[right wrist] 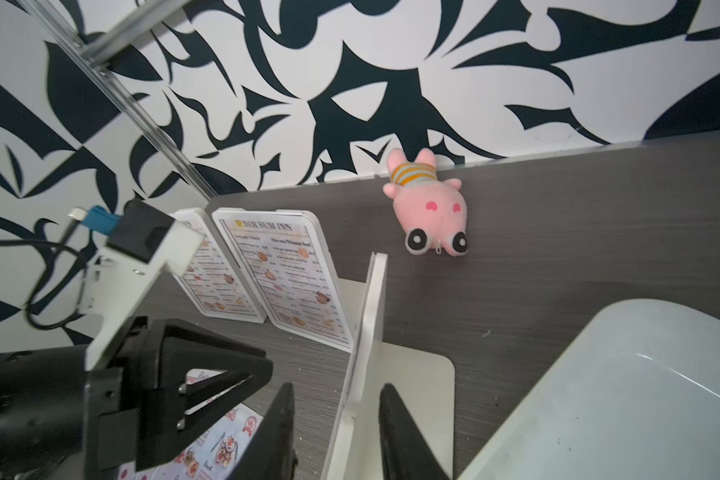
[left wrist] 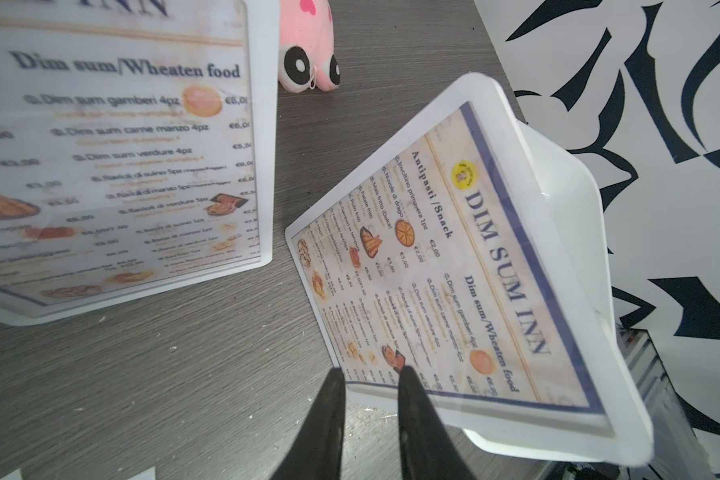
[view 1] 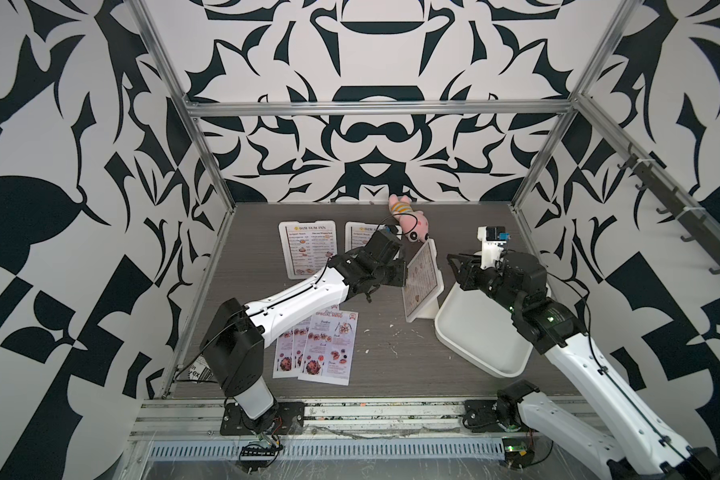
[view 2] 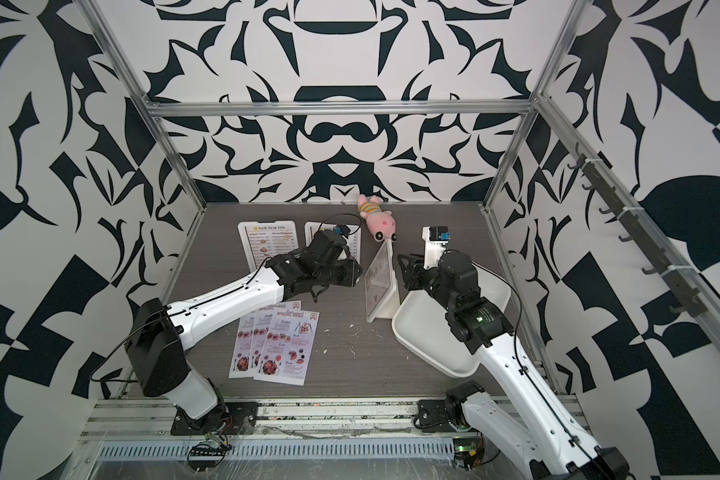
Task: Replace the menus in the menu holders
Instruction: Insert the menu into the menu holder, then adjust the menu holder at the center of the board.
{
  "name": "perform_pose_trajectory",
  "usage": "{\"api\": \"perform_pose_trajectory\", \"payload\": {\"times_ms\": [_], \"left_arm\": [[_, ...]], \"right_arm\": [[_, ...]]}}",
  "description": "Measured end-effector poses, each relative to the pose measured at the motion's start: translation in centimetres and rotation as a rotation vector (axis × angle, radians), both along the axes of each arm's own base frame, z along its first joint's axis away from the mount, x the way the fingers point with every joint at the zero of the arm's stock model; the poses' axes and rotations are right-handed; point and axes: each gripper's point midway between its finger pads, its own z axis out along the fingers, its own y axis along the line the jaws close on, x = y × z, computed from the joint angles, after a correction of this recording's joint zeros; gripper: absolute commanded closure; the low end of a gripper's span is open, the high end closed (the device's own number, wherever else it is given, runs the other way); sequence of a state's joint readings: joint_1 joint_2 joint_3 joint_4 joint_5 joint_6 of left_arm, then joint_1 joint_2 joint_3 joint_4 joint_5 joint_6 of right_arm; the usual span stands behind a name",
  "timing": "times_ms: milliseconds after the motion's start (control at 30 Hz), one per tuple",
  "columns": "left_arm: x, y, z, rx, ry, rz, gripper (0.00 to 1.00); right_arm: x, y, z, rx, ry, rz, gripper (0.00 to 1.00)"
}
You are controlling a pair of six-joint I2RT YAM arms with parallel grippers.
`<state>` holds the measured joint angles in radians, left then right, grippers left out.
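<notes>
On table (right wrist: pixel 558 249), holder (right wrist: pixel 371 307) stands between right gripper (right wrist: pixel 336 388) jaws.

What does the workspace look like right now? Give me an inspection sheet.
Surface: grey table, white crumbs mid-front.
Job's things: left holder and middle holder upright at back; third holder turned edge-on beside tray; all hold Dim Sum menus. Three Special menus fanned flat, front left.
Clutter: plush at back; tray, right.
Grippers: left gripper at third holder's corner, grip unclear; right gripper open, straddling its edge.
Cables: black cable at left wrist camera, loops free.
Surroundings: patterned walls, metal frame.
</notes>
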<state>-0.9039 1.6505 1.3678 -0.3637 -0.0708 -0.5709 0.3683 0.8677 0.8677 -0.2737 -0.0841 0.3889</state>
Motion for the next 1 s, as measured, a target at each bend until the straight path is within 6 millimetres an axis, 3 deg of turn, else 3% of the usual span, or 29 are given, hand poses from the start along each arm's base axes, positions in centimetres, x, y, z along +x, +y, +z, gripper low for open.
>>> {"api": "perform_pose_trajectory", "payload": {"times_ms": [167, 300, 400, 533, 633, 767, 1000], "left_arm": [[-4.3, -1.8, -1.9, 0.048, 0.017, -0.088, 0.74], [-6.9, 0.1, -4.6, 0.117, 0.055, -0.098, 0.68], [-6.8, 2.8, -4.1, 0.157, 0.029, -0.052, 0.62], [-5.7, 5.4, -0.3, 0.137, -0.064, 0.016, 0.53], [-5.1, 7.4, 1.4, 0.132, -0.115, 0.065, 0.51], [-4.2, 9.9, 1.6, 0.159, -0.138, 0.129, 0.49], [-3.1, 13.7, 1.8, 0.195, -0.154, 0.214, 0.48]], "right_arm": [[0.7, -1.0, 0.3, -0.070, 0.092, -0.060, 0.53], [1.3, -0.2, 1.9, -0.081, 0.151, -0.029, 0.52], [1.9, 0.8, 1.4, -0.086, 0.221, 0.010, 0.47], [2.2, 1.6, -1.8, -0.120, 0.365, 0.040, 0.42], [1.8, 2.0, -4.1, -0.158, 0.457, 0.055, 0.42], [1.0, 2.9, -5.8, -0.196, 0.528, 0.091, 0.41], [0.3, 4.6, -7.0, -0.276, 0.603, 0.169, 0.45]]}}
